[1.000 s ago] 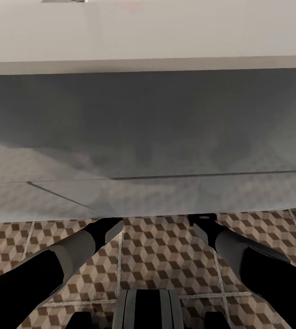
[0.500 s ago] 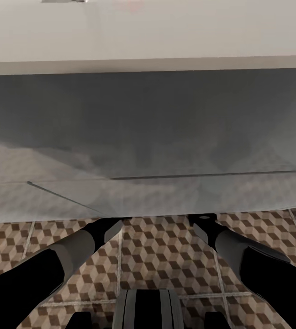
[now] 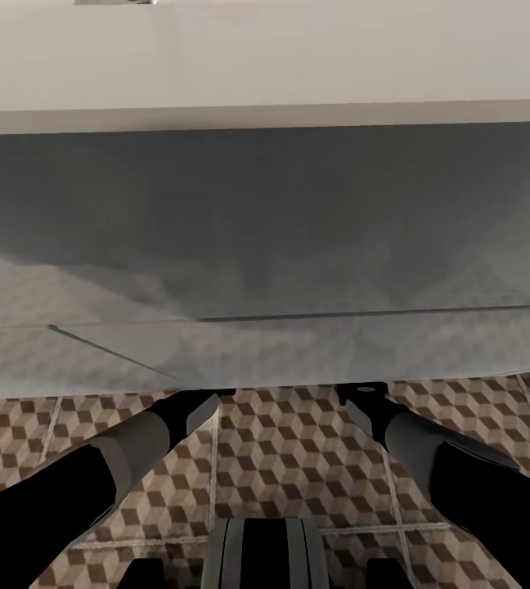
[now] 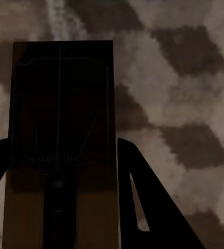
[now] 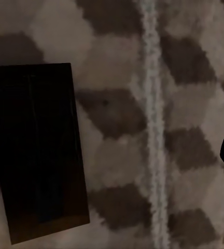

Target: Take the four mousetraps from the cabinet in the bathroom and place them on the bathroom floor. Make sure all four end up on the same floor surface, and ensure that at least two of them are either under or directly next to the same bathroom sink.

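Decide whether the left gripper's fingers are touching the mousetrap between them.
Cannot tell. In the left wrist view the mousetrap sits between the dark fingers, edges meeting in shadow, so neither contact nor gap shows plainly.

Dark mousetrap and second mousetrap, seemingly flat on cube-patterned bathroom floor.

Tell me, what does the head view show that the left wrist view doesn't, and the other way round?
The head view takes in the white sink above, its shadowed vanity front, and both dark forearms reaching underneath it. The left wrist view gives a close look at a mousetrap, a flat dark brown slab, sitting between the dark fingers of the left hand. Both views share the bathroom floor with its brown, beige and white cube pattern.
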Tool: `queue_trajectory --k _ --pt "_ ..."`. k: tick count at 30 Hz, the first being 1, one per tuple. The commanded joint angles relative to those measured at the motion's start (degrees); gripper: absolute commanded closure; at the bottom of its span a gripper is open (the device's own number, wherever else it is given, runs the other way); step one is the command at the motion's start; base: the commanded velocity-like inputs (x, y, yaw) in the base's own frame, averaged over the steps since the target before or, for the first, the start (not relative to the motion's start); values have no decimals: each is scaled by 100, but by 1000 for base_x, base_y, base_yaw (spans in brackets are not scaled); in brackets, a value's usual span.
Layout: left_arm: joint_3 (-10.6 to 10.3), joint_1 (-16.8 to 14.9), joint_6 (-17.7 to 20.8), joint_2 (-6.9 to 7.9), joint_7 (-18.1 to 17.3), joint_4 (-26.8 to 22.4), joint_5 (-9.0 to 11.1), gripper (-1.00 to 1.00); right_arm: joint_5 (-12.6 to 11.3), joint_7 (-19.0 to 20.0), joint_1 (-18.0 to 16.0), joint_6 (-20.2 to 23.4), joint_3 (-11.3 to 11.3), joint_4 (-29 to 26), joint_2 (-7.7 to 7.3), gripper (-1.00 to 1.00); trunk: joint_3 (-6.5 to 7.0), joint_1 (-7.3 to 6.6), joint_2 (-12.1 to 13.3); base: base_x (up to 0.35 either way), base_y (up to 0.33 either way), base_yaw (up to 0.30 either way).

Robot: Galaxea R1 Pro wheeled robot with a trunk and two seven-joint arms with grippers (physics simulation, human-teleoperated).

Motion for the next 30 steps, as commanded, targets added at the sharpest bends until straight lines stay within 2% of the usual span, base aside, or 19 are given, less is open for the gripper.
queue_trajectory --k 1,30 --pt "-15 -284 25 6 39 -13 38 100 -42 -31 -2 14 49 -10 -1 -100 -2 -1 -1 0 0 0" --pt "3 -292 -13 21 39 -21 40 100 -42 -22 -2 -171 52 -5 9 -100 -2 -1 -1 0 0 0"
